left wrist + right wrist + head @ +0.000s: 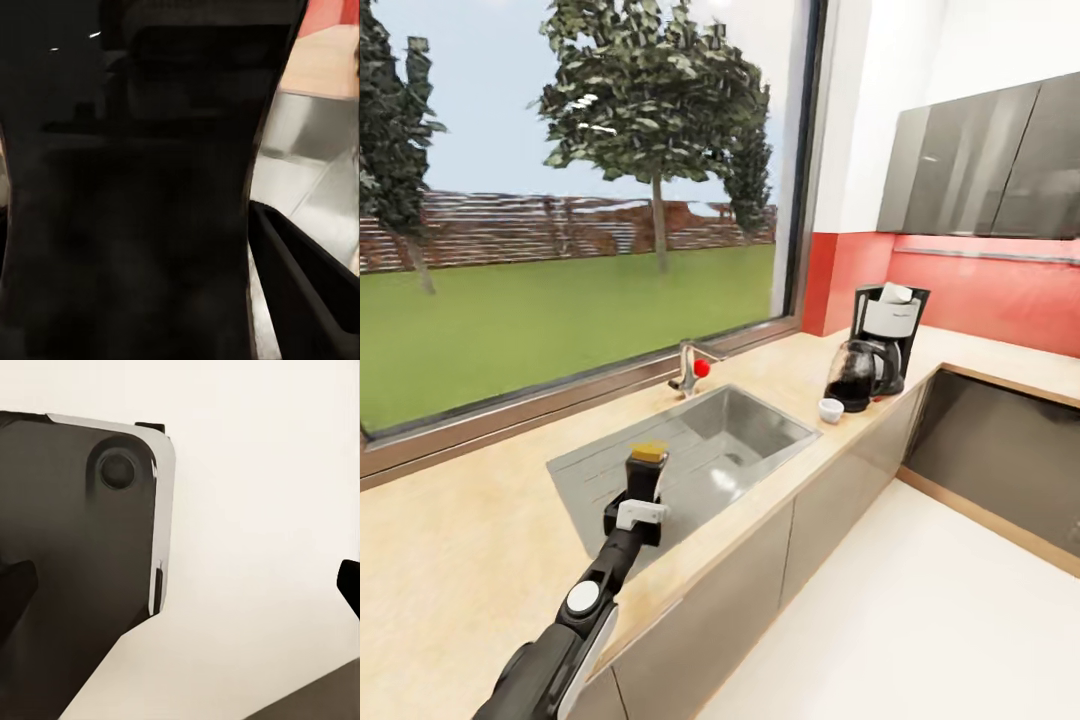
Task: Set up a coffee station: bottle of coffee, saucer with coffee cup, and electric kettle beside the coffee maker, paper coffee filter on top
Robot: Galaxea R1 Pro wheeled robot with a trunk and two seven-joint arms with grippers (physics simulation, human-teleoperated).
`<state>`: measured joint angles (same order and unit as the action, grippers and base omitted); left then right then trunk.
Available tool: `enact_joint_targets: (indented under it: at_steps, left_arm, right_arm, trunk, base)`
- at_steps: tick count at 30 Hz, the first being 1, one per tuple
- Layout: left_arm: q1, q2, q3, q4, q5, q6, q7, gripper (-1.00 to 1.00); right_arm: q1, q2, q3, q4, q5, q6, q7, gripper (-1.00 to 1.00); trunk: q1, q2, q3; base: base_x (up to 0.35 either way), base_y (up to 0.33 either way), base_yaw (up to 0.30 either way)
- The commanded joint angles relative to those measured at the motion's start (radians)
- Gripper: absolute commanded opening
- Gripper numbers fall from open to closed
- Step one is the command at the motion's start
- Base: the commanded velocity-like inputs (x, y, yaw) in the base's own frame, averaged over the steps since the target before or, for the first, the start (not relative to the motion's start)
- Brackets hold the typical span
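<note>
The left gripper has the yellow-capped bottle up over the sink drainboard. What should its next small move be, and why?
Probably carry the bottle of coffee toward the coffee maker. The left gripper holds it above the sink, well short of the machine, and the kitchen countertop beside the coffee cup looks free for setting it down.

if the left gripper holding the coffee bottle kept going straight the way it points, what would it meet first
Probably the sink basin. The left gripper, shut on the bottle of coffee, points across the steel drainboard toward the basin and faucet. Depth is unclear.
</note>
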<state>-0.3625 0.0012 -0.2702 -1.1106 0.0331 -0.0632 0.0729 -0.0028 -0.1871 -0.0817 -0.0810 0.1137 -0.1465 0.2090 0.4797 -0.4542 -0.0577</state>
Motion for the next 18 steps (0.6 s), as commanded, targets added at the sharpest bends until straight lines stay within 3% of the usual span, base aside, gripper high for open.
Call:
enact_joint_targets:
  at_steps: [1, 6, 13, 15, 18]
  left_arm:
    - [-0.001, 0.000, -0.003, 0.000, 0.002, -0.003, 0.007, -1.00]
    - [-0.001, -0.001, -0.003, 0.000, 0.002, -0.003, 0.007, -1.00]
    - [-0.001, -0.002, -0.003, 0.000, -0.002, -0.003, 0.006, -1.00]
    - [-0.012, 0.009, 0.009, 0.012, 0.013, 0.008, -0.005, -1.00]
    - [-0.029, 0.007, 0.002, 0.030, 0.023, 0.024, -0.021, -1.00]
  right_arm:
    - [0.000, 0.000, -0.008, 0.000, 0.010, -0.003, 0.004, 1.00]
    - [0.000, 0.001, -0.008, 0.000, 0.011, -0.003, 0.003, 1.00]
    - [0.000, 0.003, -0.007, 0.000, 0.011, -0.004, 0.003, 1.00]
    - [0.000, 0.014, -0.007, -0.004, 0.010, -0.004, 0.004, 1.00]
    - [0.000, 0.016, -0.008, -0.005, 0.010, -0.004, 0.004, 1.00]
  trunk:
    - [0.001, -0.002, -0.002]
    - [0.001, -0.002, -0.002]
    - [0.001, -0.002, -0.002]
    - [0.001, -0.002, -0.002]
    - [0.001, -0.002, -0.002]
  base:
    - [0.282, -0.196, -0.281]
    - [0.306, -0.148, -0.267]
    - [0.332, -0.083, -0.036]
    - [0.000, 0.000, 0.000]
    - [0.000, 0.000, 0.000]
